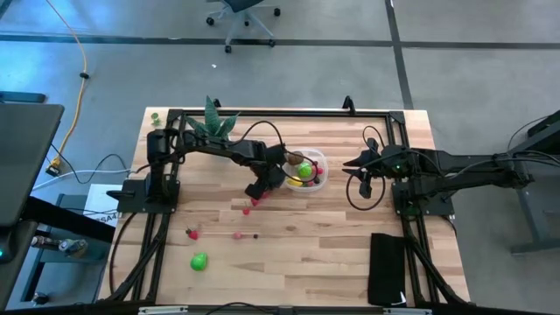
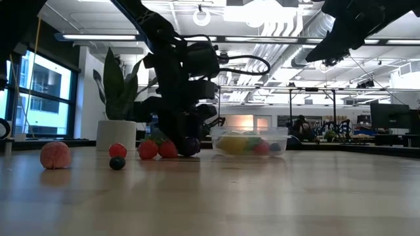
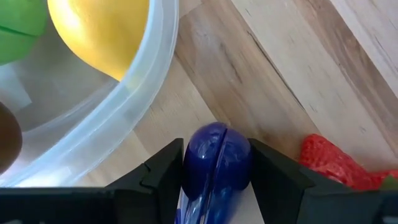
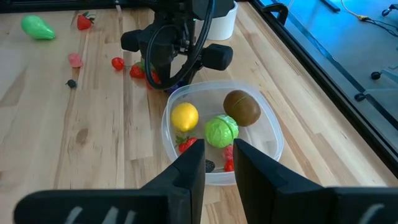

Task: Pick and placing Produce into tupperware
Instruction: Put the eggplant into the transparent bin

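right beside the tupperware [image 3: 93, 143], down on the table, the left gripper [image 3: 214, 165] has its fingers around a purple fruit [image 3: 217, 158], touching both sides. a strawberry [image 3: 329, 163] lies nearby. right gripper [image 4: 217, 163] hangs above, fingers narrowly apart, holding nothing.

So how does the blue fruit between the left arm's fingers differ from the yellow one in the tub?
The blue fruit sits on the bare table outside the tub, flanked by the left claw; the yellow fruit lies inside the tub, untouched. The blue one is dark with a seam running down it; the yellow one is bright and shows no seam. Both are smooth, rounded toy produce.
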